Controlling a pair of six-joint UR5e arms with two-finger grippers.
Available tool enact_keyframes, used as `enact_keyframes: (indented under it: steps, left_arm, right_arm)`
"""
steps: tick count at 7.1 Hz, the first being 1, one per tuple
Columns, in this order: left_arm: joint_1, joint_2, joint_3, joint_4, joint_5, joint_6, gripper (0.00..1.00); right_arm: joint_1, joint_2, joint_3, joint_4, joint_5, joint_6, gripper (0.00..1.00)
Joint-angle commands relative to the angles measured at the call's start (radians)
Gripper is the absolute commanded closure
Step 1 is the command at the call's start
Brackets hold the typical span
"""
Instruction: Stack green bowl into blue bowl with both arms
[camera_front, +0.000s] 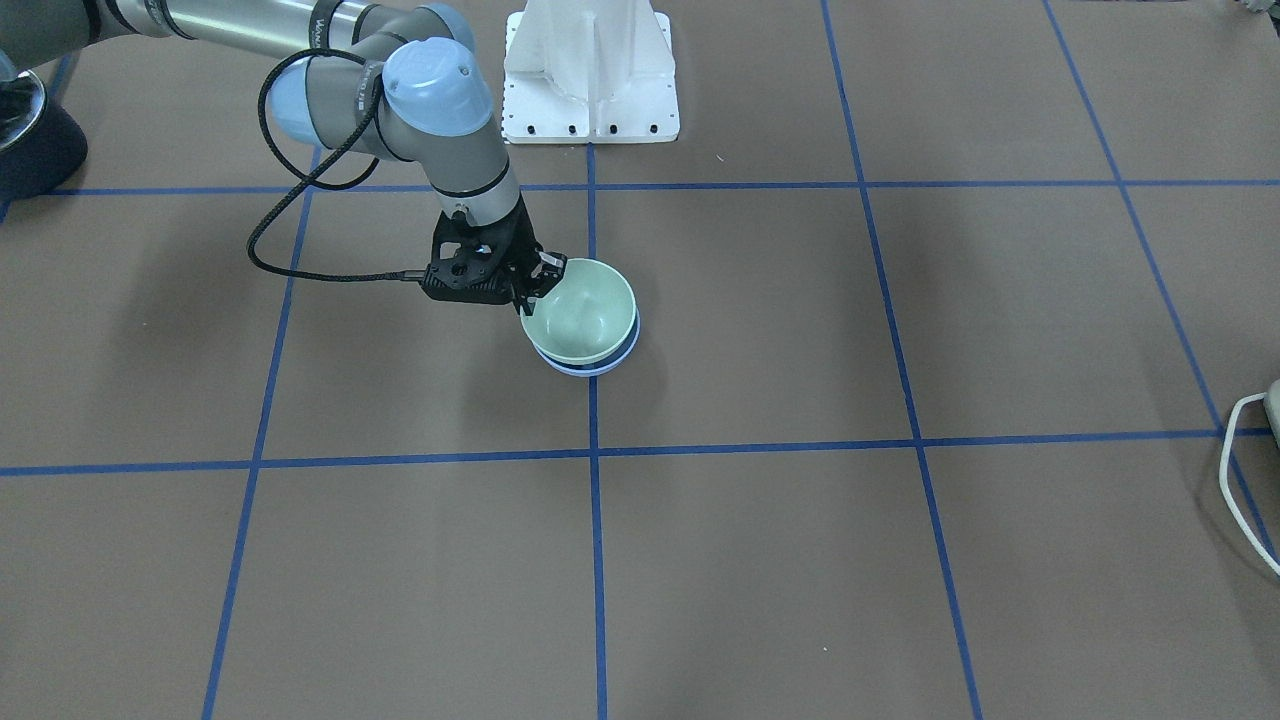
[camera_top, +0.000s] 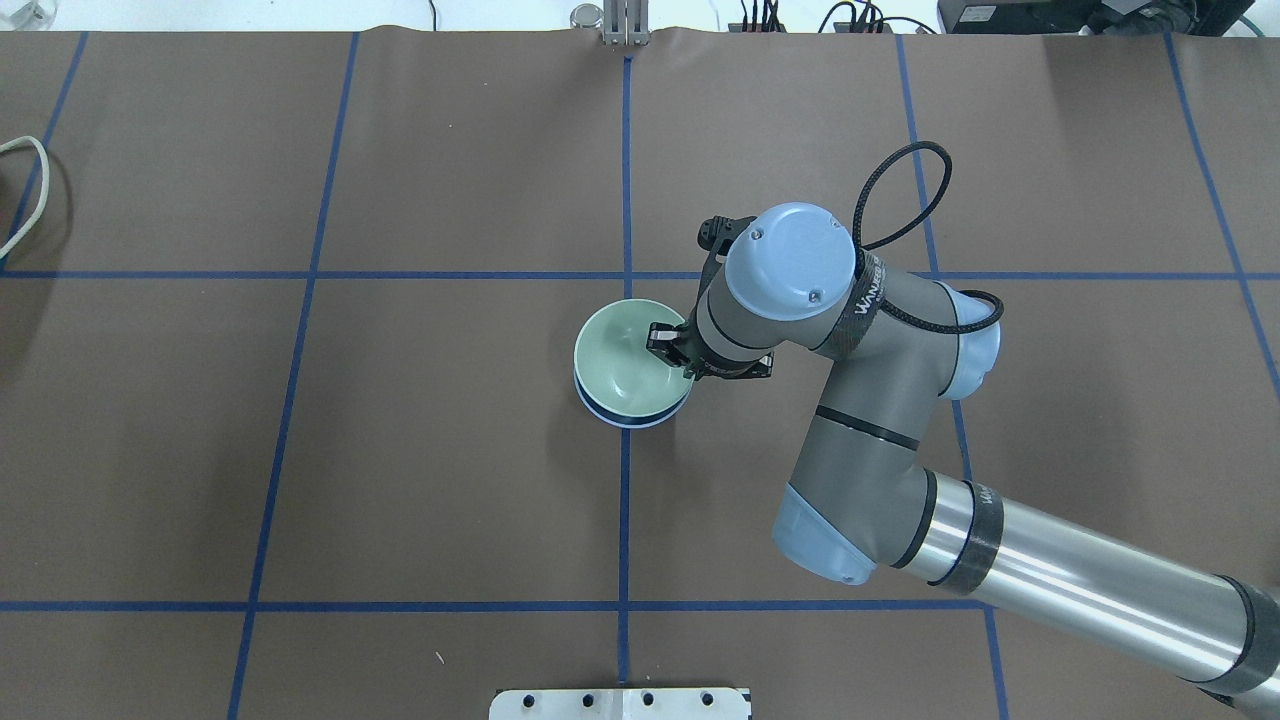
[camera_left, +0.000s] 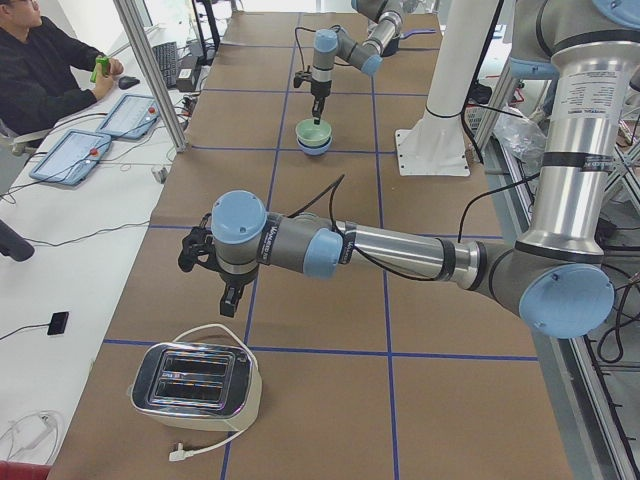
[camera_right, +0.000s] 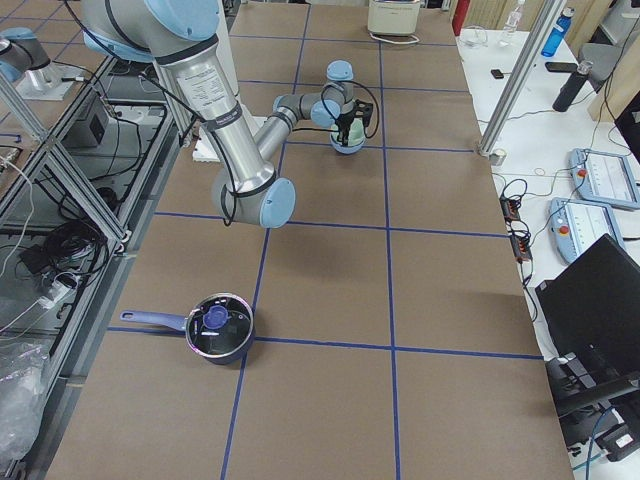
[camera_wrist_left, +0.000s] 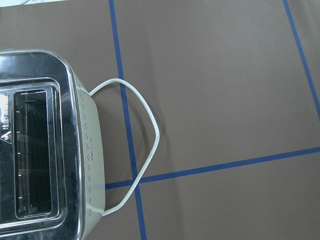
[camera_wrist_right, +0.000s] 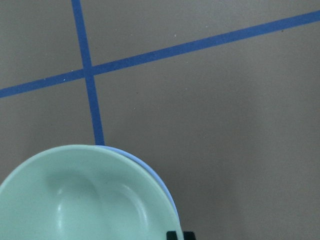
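Observation:
The green bowl (camera_front: 585, 315) is held just over the blue bowl (camera_front: 600, 367) near the table's middle, on a blue tape line. Only a thin edge of the blue bowl shows under it. My right gripper (camera_front: 535, 283) comes down on the green bowl's rim on the side toward the table's right end, one finger inside and one outside, shut on the rim. The overhead view shows the same: the right gripper (camera_top: 672, 352) on the green bowl (camera_top: 620, 360), with the blue bowl (camera_top: 630, 422) below. My left gripper (camera_left: 232, 298) hangs far off above the table by the toaster; I cannot tell whether it is open or shut.
A chrome toaster (camera_left: 195, 385) with a white cord (camera_wrist_left: 145, 135) stands at the table's left end. A dark pot with a lid (camera_right: 218, 328) sits at the right end. The white base post (camera_front: 590, 70) stands at the robot's edge.

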Motion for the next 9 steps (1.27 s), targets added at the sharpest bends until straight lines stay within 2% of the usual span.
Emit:
enact_keyframes:
  steps: [1, 4, 5, 6, 8, 9]
  left_arm:
    - [0.000, 0.000, 0.000, 0.001, 0.000, 0.000, 0.02]
    - [0.002, 0.000, 0.006, 0.001, 0.000, 0.000, 0.02]
    - [0.002, 0.000, 0.008, -0.001, 0.000, 0.000, 0.02]
    - [0.002, 0.000, 0.008, 0.001, 0.000, 0.000, 0.02]
    - [0.002, 0.000, 0.008, -0.001, -0.002, 0.000, 0.02]
    - [0.002, 0.002, 0.008, -0.001, -0.002, 0.002, 0.02]
  right_arm:
    - [-0.003, 0.000, -0.032, 0.062, 0.001, 0.012, 1.00]
    - [-0.002, -0.001, -0.029, 0.061, 0.012, -0.006, 1.00]
    - [0.000, -0.005, -0.029, 0.059, 0.010, -0.009, 0.24]
    - [0.000, -0.006, -0.022, 0.059, 0.006, -0.012, 0.00]
    - [0.020, -0.008, -0.020, 0.057, 0.010, -0.016, 0.00]
    - [0.061, -0.003, -0.019, 0.054, 0.041, -0.019, 0.00]
